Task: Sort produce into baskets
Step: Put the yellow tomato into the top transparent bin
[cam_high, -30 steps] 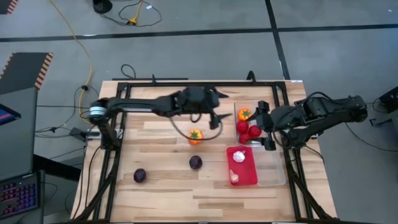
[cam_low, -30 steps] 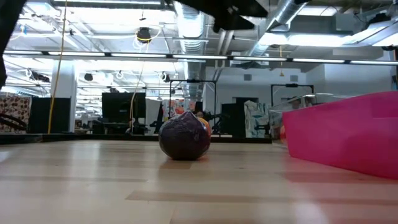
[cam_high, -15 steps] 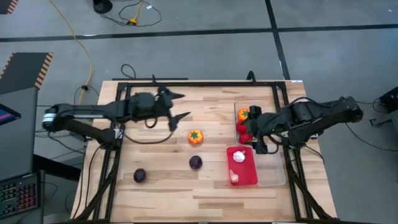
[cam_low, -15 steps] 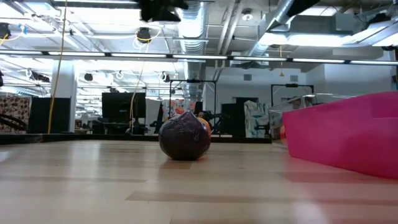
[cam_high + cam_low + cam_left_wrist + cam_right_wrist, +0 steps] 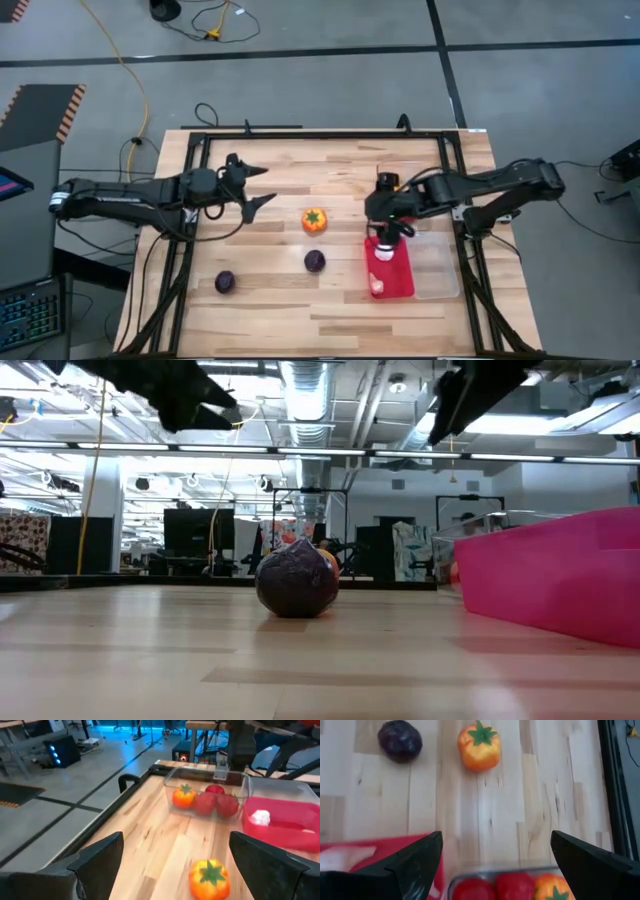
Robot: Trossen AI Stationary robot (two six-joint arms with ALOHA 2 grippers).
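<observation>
An orange piece with a green top (image 5: pixel 315 220) and two dark purple balls (image 5: pixel 314 261) (image 5: pixel 225 282) rest on the wooden table. The red tray (image 5: pixel 400 280) holds two white garlic bulbs (image 5: pixel 384 252). A clear tray (image 5: pixel 175 780) holds red round pieces (image 5: pixel 216 804) and an orange one (image 5: pixel 183 796). My left gripper (image 5: pixel 266 184) is open and empty, left of the orange piece and above the table. My right gripper (image 5: pixel 387 210) is open and empty above the place where the clear tray meets the red tray, and hides most of the clear tray in the high view.
Another clear tray (image 5: pixel 438 272) lies to the right of the red tray. A black frame (image 5: pixel 300 136) runs along the table's far and side edges. Bare wood lies at the table's near edge and far left.
My left gripper has swung from beside the clear tray toward the table's left edge, staying open. My right gripper has moved from the table's right side toward the left, over the trays, and now faces the orange piece. The produce has not moved.
</observation>
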